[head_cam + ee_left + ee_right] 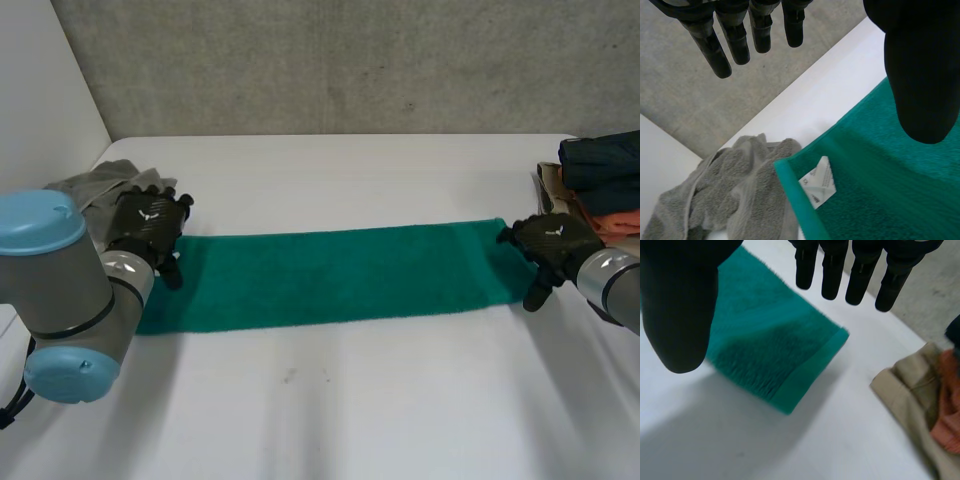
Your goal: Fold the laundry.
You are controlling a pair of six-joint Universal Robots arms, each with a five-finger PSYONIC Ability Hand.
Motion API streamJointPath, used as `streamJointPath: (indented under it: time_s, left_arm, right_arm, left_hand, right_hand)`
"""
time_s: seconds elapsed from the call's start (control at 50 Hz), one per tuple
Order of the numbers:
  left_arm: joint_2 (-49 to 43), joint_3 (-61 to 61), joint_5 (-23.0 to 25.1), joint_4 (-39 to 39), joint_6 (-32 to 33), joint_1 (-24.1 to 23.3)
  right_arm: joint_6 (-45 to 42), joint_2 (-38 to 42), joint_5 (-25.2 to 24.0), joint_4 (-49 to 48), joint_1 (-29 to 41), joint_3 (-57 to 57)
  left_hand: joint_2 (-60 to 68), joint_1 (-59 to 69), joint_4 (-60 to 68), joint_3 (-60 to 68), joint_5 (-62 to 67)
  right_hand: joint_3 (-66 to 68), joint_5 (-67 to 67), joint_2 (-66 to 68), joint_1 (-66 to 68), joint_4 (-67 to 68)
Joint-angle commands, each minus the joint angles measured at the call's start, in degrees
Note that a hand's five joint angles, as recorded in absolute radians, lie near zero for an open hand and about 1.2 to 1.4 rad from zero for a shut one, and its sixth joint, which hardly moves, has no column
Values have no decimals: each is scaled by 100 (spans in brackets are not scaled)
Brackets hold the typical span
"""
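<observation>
Closest to me is the left arm (55, 290), its blue-capped joint low over the white table (350, 420). Its left hand (150, 225) hovers at one short end of the green towel (340, 275), fingers straight, thumb spread, holding nothing. The right hand (550, 245) sits the same way at the other short end, also slack and empty.

The towel lies flat as a narrow strip, and its long axis runs straight from one hand to the other. Each hand has its own end right below its fingertips, but the right hand is the nearer. I'd guess the next fold carries one end along that axis onto the other.

It is deep-piled, with a white label (819, 182) by the left corner. A crumpled grey towel (95, 185) lies just beside that corner, and farther right sit stacked clothes (600, 185).
</observation>
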Motion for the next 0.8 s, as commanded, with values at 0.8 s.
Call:
streamJointPath:
  time_s: [0.8]
  left_arm:
    - [869, -322, -7, -15, -4, 52]
  right_arm:
    - [-638, -950, 89, -1336, 1328, -106]
  left_hand:
    - [-175, -69, -146, -217, -266]
  right_hand:
    - [5945, 5892, 6016, 5945, 5944]
